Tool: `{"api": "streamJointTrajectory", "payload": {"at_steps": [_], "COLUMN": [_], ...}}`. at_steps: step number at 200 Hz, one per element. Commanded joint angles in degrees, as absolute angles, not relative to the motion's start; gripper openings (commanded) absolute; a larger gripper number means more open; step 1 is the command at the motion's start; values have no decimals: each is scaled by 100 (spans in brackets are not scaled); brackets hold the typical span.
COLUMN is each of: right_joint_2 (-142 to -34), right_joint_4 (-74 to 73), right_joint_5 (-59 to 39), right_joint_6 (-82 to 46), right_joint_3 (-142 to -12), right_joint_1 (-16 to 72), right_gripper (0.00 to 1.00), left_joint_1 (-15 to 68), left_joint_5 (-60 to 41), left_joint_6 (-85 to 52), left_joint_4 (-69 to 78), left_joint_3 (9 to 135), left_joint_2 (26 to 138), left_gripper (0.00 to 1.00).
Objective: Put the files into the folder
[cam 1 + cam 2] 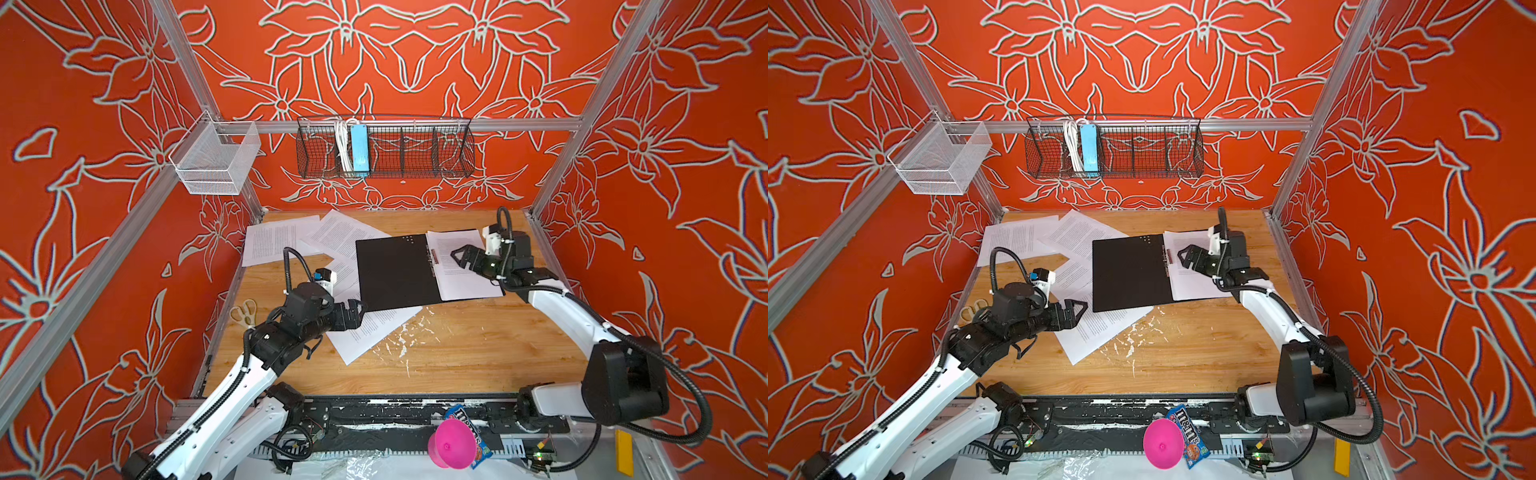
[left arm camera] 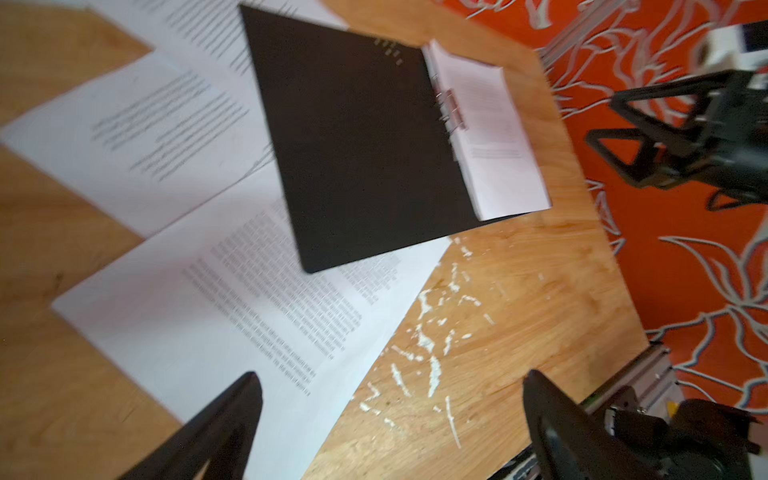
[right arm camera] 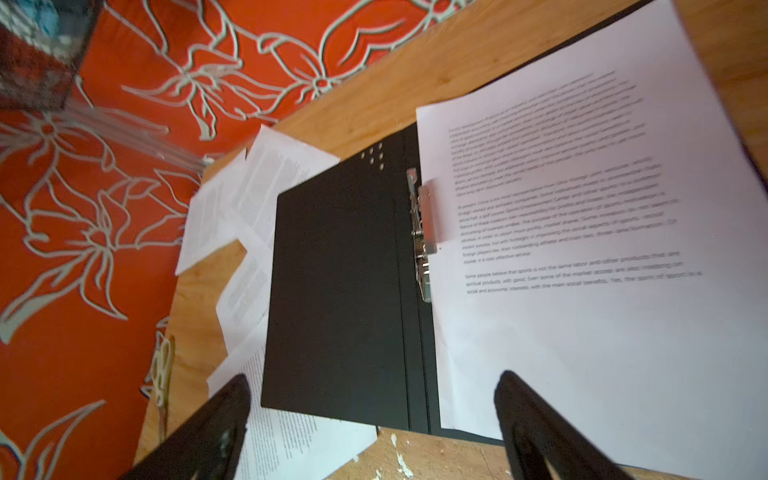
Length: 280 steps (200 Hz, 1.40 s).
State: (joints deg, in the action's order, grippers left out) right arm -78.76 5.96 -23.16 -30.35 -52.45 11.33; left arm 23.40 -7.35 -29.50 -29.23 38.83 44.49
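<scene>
Folder lies open and flat on the table, black inside up, toward the far right corner. Its right half sits near the table's right edge. The metal clip runs along the spine.

Files: a top sheet of printed text lies on the folder's right half, its inner edge at the clip. I cannot tell how many sheets are under it. The rest are loose on the table: two fan out at the far left corner, and one shows between them and the folder's left edge. A near sheet lies askew toward the middle, partly tucked under the folder's near edge.

Right gripper hangs over the top sheet, just beside the clip. Its fingers are spread wide with nothing between them — they do not touch the paper.

Left gripper sits over the near sheet, just beside the folder's near left corner. Its fingers are wide apart too, and empty.

Scissors lie at the table's left edge. White scuffs mark the wood near the middle.
</scene>
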Motion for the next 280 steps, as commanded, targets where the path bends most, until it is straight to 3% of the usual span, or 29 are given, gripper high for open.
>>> {"api": "streamJointTrajectory", "payload": {"at_steps": [1, 77, 112, 166, 218, 280], "right_joint_2": [-8126, -9275, -9617, -9838, -10026, -10295], "right_joint_4": [586, 288, 198, 219, 246, 185], "right_joint_5": [-2019, -2095, -2139, -2248, -2447, -2726], "right_joint_6": [-2309, -2060, -2072, -2030, -2061, -2203], "right_joint_3": [-5097, -5342, -5356, -5439, -5537, -5629], "right_joint_1": [1850, 3371, 3384, 3394, 3393, 3392], "right_gripper": [92, 78, 74, 71, 70, 70], "left_joint_1": [1650, -314, -602, -903, -900, -901], "left_joint_5": [-1304, -2590, -2053, -2914, -2898, -3331], "left_joint_6": [-3132, -1847, -1207, -478, -3, 13], "left_joint_4": [-3193, -3557, -3860, -4151, -4684, -4865], "left_joint_3": [3887, 5113, 5572, 6378, 6849, 6663], "left_joint_2": [4739, 7377, 8406, 9771, 10713, 10900], "left_gripper": [97, 98, 97, 88, 86, 85]}}
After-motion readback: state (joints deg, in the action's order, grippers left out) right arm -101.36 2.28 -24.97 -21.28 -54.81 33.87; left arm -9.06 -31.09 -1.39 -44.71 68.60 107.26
